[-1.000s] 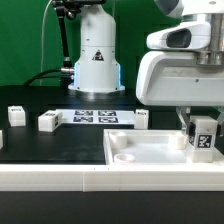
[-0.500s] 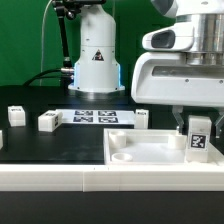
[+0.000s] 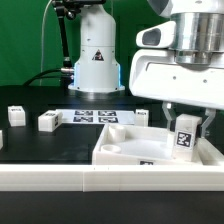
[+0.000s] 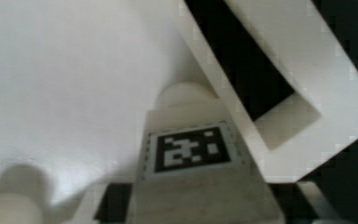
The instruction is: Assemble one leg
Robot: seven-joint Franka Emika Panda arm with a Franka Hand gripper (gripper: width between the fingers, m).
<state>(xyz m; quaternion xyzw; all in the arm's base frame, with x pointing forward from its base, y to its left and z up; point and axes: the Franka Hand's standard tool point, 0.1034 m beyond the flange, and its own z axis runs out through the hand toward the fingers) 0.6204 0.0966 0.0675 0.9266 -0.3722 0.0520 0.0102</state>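
Nearest the camera, a white rail [image 3: 60, 180] runs along the front edge of the worktop [image 3: 40, 150]. Just behind it on the exterior view's right lies the tabletop panel [image 3: 125, 150], a flat white tray shape with raised rims and round corner sockets; it sits tilted, one side lifted, probably because the part being pushed into it is bearing on it.

Over the panel's right part, the gripper [image 3: 185, 135] is pinching the leg [image 3: 185, 138], its fingers pressed against the post's sides with the square tag facing the camera. The leg is held upright with its lower end down inside the tray, seemingly at a socket, which suits seating or screwing it in. In the wrist view the leg [image 4: 194, 150] points straight away from the camera toward the white panel [image 4: 69, 80], with the rim running alongside; whether it has entered a socket cannot be told.

Farther back on the left, spare legs [image 3: 49, 121] are waiting apart from each other. Behind them the marker board [image 3: 95, 117] lies flat, and at the far edge stands the arm's base [image 3: 97, 55].
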